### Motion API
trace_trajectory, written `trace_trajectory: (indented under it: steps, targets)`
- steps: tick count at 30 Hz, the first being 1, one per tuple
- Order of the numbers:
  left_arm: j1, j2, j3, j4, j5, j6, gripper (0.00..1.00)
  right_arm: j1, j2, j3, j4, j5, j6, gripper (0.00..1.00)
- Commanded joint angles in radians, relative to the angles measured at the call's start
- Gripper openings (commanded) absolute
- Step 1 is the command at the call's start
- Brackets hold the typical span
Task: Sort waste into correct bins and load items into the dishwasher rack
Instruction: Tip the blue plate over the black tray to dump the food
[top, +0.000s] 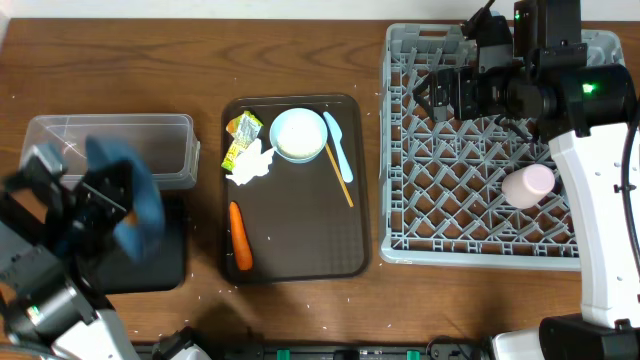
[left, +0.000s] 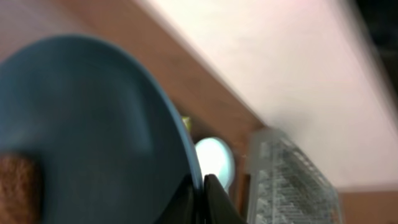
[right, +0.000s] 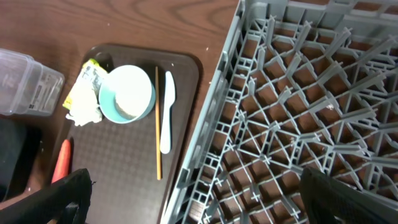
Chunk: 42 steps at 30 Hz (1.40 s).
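Observation:
My left gripper (top: 105, 205) is shut on the rim of the dark blue plate (top: 135, 200), held tilted above the black tray (top: 160, 268). In the left wrist view a brown crumb (left: 17, 186) lies on the plate (left: 81, 118), and the jaws (left: 200, 194) pinch its edge. The clear box (top: 110, 140) stands behind. The wrapper (top: 241, 132), tissue (top: 250, 165), carrot (top: 240, 238), utensil (top: 337, 145) and chopsticks (top: 343, 180) lie on the brown serving tray. My right gripper (top: 440, 95) is open and empty over the rack (top: 470, 215), which holds the pink cup (top: 528, 185). The light blue cup is on the brown serving tray.
The brown serving tray (top: 300, 250) sits between the bins and the rack. The right wrist view shows the rack grid (right: 298, 112), light blue cup, utensil (right: 166, 109), chopsticks (right: 157, 130) and carrot (right: 62, 163) below my open fingers (right: 199, 202).

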Motion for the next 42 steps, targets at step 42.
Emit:
trace_trajectory:
  steps: [42]
  targets:
    - [0.095, 0.035, -0.100, 0.296, 0.029, -0.163, 0.06, 0.004, 0.000, 0.000, -0.032, 0.041, -0.005, 0.99]
